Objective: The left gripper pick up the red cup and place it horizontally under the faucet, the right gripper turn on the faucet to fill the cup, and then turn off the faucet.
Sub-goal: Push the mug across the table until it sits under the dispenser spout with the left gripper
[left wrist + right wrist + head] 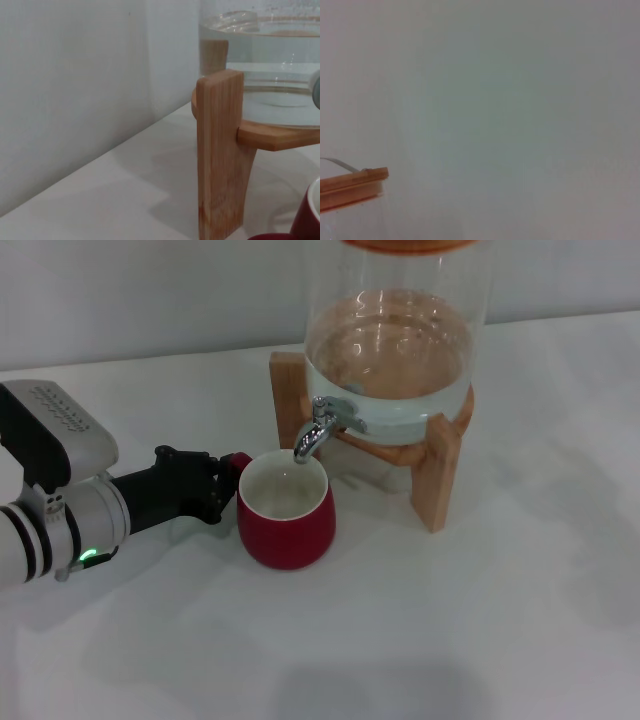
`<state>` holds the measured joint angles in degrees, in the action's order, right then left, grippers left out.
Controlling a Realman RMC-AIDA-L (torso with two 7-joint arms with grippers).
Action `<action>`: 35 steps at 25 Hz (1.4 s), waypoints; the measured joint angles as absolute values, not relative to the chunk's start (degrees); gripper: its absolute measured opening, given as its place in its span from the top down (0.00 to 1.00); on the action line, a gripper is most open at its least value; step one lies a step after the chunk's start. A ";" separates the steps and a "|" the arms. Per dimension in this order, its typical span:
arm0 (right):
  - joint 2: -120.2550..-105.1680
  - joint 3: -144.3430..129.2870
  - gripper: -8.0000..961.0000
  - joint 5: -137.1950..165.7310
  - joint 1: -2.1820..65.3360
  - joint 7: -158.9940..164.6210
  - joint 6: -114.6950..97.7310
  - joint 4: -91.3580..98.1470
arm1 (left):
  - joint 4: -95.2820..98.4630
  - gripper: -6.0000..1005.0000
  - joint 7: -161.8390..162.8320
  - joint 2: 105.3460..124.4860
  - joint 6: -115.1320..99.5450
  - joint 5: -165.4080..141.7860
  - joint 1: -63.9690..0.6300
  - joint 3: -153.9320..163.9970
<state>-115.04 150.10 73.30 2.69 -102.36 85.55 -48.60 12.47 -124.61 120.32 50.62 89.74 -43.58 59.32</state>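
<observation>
The red cup [287,515] stands upright on the white table with its cream inside empty, directly below the spout of the chrome faucet [318,428]. My left gripper [222,485] reaches in from the left and is closed on the cup's small red handle [238,460]. In the left wrist view only the cup's rim and side [309,220] show at the edge, and a sliver of the faucet [316,89]. The right gripper is out of view in all frames.
The glass dispenser [395,340], partly full of water, sits on a wooden stand [435,475] just behind the cup. The stand's leg [220,155] is close in the left wrist view. The right wrist view shows the wall and the dispenser's wooden lid [350,187].
</observation>
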 joint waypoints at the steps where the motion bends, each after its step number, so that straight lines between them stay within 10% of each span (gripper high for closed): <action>1: -115.04 150.11 0.25 73.30 2.69 -102.37 85.59 -48.60 | 12.47 0.90 -124.59 120.32 50.62 89.74 -43.59 59.32; 35: -115.05 150.20 0.25 73.21 2.29 -102.46 86.31 -48.60 | 12.40 0.76 -124.24 120.39 51.25 91.76 -42.90 59.32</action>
<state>-115.05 150.20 73.21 2.29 -102.46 86.31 -48.60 12.40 -124.24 120.39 51.25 91.76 -42.90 59.32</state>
